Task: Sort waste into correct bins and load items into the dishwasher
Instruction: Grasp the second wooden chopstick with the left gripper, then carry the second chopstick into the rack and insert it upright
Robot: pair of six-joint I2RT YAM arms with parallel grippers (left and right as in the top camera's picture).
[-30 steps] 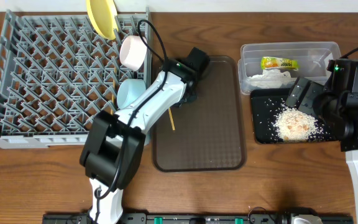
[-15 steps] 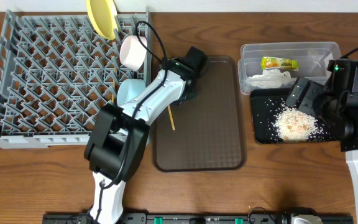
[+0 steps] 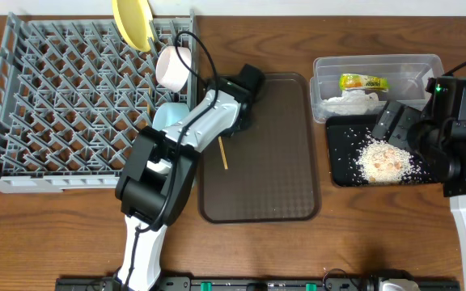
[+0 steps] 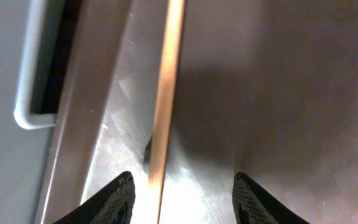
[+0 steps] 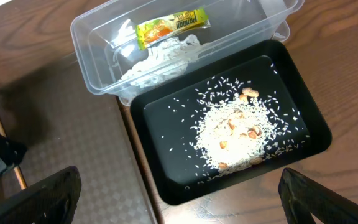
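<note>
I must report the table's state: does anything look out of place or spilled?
One chopstick lies loose on the brown serving tray, near its left edge, outside the dish rack. The left gripper hovers open over it. The rice sits inside the black tray.

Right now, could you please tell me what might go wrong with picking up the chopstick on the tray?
The chopstick lies flat beside the tray rim, off-centre in the open left claw, so closing may nudge it aside rather than pinch it. The claw seems to sit near the middle, but the stick could still tilt once lifted.
</note>
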